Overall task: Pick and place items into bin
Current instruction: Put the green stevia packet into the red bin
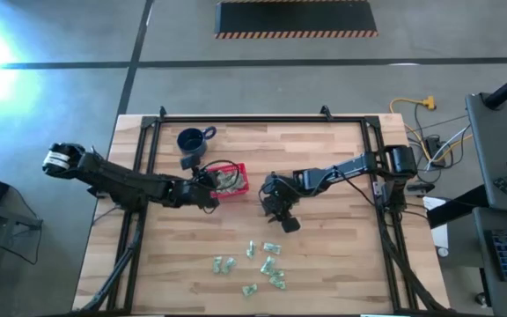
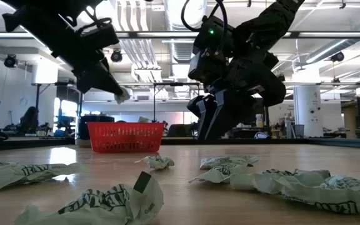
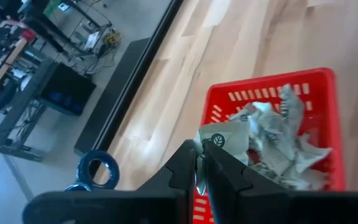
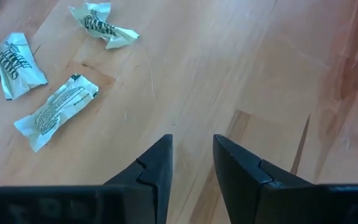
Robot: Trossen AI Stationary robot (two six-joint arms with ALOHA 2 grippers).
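The red latticed bin (image 1: 241,167) stands left of the table's middle with several pale green-and-white wrapped pieces (image 3: 278,143) inside. My left gripper (image 1: 208,190) hovers at the bin's left side, shut on one wrapped piece (image 3: 224,138). In the low view this piece (image 2: 123,95) shows above the bin (image 2: 125,137). My right gripper (image 4: 191,155) stands open over bare wood at the table's middle (image 1: 282,211), nothing between its fingers. Several more items (image 1: 262,264) lie flat on the table toward the near edge. My left gripper pinches the wrapped piece by one crinkled edge (image 3: 202,148) between its two fingertips. The fingers slant down from the table's left side. The piece sticks out past the fingertips, lifted clear above the bin's rim (image 3: 211,99).
A dark blue mug (image 1: 192,141) stands just beyond the bin toward the far edge. Loose wrapped pieces (image 4: 58,109) lie close to my right gripper. A black frame (image 1: 262,119) borders the table's far edge and sides. Bare wood lies right of my right gripper.
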